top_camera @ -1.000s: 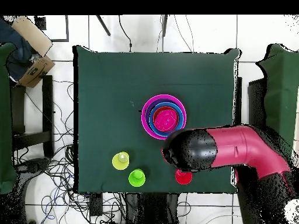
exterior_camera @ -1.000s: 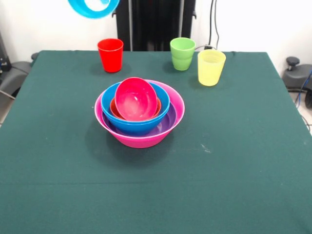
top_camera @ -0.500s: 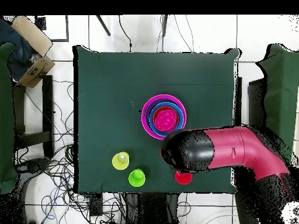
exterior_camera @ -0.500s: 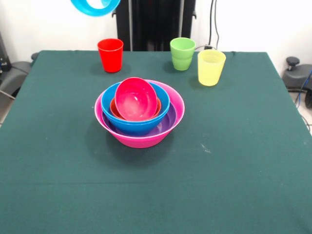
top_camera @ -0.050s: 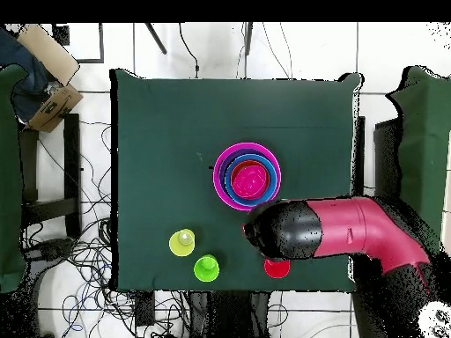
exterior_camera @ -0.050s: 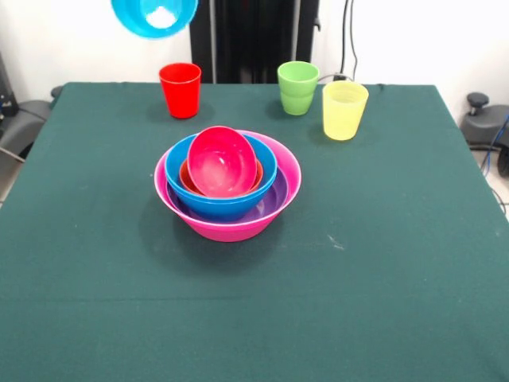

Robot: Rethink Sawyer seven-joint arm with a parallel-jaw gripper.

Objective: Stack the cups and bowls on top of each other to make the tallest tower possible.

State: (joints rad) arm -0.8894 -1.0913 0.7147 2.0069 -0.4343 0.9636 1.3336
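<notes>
At table's centre, the tower (exterior_camera @ -0.050s: 227, 187) holds five nested bowls; a cyan bowl (exterior_camera @ -0.050s: 153, 16) hangs above (grip unseen), three cups (exterior_camera @ -0.050s: 344, 110) unstacked.

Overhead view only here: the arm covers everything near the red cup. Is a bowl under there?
Observer: Yes. The front view shows a cyan bowl in the air, well clear of the table, at the picture's top above the red cup.
Operator: Is the red cup standing?
Observer: Upright, mouth up, well apart from the green cup.
Operator: Is the tower's top bowl level?
Observer: No. The magenta-red bowl sits tilted in the tower, its mouth turned towards the front camera.
</notes>
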